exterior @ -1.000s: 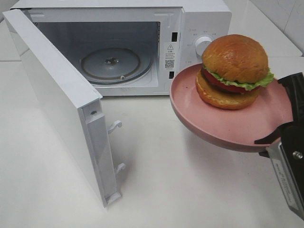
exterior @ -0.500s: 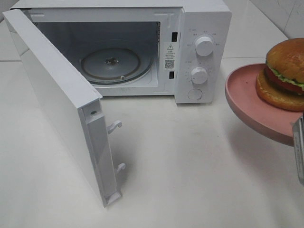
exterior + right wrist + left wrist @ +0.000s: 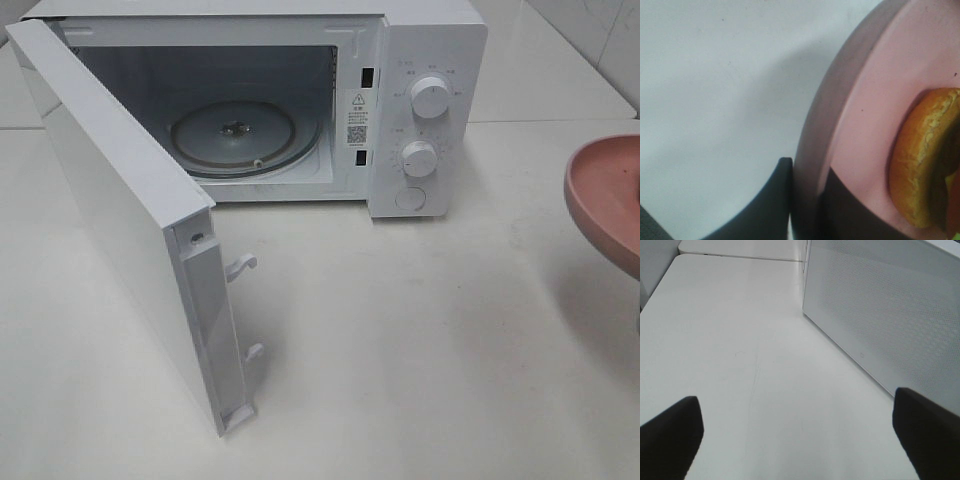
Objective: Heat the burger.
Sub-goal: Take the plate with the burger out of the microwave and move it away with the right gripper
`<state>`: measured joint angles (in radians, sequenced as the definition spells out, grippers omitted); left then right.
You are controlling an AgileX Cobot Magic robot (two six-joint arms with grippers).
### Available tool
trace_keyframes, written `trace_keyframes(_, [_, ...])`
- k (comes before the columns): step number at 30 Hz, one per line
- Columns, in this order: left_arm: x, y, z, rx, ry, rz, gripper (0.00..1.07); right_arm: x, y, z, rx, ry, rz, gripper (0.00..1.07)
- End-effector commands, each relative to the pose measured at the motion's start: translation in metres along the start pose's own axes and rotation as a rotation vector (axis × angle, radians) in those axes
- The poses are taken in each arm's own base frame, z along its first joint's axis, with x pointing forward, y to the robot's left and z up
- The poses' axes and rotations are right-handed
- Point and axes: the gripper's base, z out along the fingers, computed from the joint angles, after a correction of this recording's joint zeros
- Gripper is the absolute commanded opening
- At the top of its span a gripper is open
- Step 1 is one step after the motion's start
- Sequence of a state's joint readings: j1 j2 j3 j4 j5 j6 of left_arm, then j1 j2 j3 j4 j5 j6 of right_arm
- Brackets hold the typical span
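The burger (image 3: 920, 165) shows only in the right wrist view, its golden bottom bun resting on a pink plate (image 3: 865, 100). My right gripper (image 3: 807, 175) is shut on that plate's rim, one dark finger (image 3: 765, 205) under it and one on top. In the exterior high view only the plate's left part (image 3: 605, 195) shows, raised above the table at the far right edge, and the burger is out of frame. The white microwave (image 3: 425, 60) stands at the back with its door (image 3: 120, 210) swung wide open and the glass turntable (image 3: 235, 135) bare. My left gripper (image 3: 797, 435) hangs open over the table, holding nothing.
The open door juts toward the front left of the white table (image 3: 400, 340). Two knobs (image 3: 430, 97) sit on the microwave's right panel. In the left wrist view a white dotted panel of the microwave (image 3: 890, 315) stands close to the open left gripper.
The plate with the burger has moved right, from in front of the microwave's controls to the frame's right edge. The burger and right gripper have left the exterior view. The left gripper stays open.
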<state>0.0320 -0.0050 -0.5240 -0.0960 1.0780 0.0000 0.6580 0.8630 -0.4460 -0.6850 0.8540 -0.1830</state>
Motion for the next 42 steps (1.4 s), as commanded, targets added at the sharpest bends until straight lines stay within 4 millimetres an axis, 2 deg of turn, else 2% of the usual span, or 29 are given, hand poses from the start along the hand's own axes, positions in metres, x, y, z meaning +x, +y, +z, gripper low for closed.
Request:
trace_keyframes(1, [0.0, 0.0, 0.0, -0.001, -0.012, -0.009, 0.97, 0.002, -0.007, 0.002, 0.068, 0.056, 0.045, 0.0])
trace_keyframes(3, [0.0, 0.0, 0.0, -0.001, -0.012, -0.009, 0.97, 0.0, -0.007, 0.011, 0.076, 0.153, 0.157, 0.0])
trace_keyframes(6, [0.0, 0.0, 0.0, -0.001, -0.012, -0.009, 0.97, -0.001, -0.007, 0.014, 0.08, 0.176, 0.184, 0.0])
trace_keyframes(8, [0.0, 0.0, 0.0, -0.001, -0.012, -0.009, 0.97, -0.005, -0.005, 0.025, 0.089, 0.245, 0.29, 0.0])
trace_keyframes(11, [0.0, 0.0, 0.0, -0.001, -0.012, -0.009, 0.97, -0.006, -0.005, 0.027, 0.094, 0.258, 0.323, 0.0])
trace_keyframes(13, [0.0, 0.0, 0.0, -0.001, -0.012, -0.009, 0.97, -0.01, -0.002, 0.036, 0.102, 0.302, 0.429, 0.0])
trace_keyframes(16, [0.0, 0.0, 0.0, -0.001, -0.012, -0.009, 0.97, -0.013, 0.001, 0.043, 0.108, 0.334, 0.474, 0.0])
trace_keyframes(32, [0.0, 0.0, 0.0, -0.001, -0.012, -0.009, 0.97, -0.029, 0.011, 0.076, 0.154, 0.447, 0.599, 0.0])
trace_keyframes(42, [0.0, 0.0, 0.0, -0.001, -0.012, -0.009, 0.97, -0.038, 0.028, 0.106, 0.145, 0.5, 0.609, 0.01])
